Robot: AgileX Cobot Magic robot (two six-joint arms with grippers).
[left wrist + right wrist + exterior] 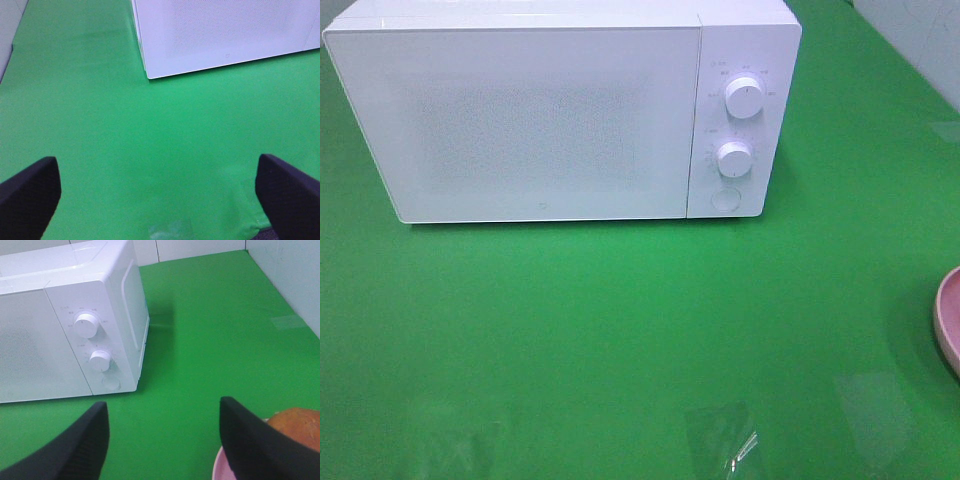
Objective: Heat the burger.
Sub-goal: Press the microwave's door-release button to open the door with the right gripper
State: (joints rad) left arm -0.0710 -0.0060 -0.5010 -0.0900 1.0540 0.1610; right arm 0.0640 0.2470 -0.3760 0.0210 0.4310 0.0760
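Burger shows only as a curve of glossy golden-brown bun, sitting on the pink plate at the right edge of the table. From high up only the plate's rim comes into view (the burger itself lies outside that picture). The right gripper hangs just beside the plate, one dark finger covering part of the bun, its jaws spread apart with nothing but green cloth between them. Further back stands the white microwave, well apart from the plate, its door closed, with two knobs and a round button on its right panel. The left gripper is over bare cloth in front of the microwave's left corner, jaws wide and holding nothing.
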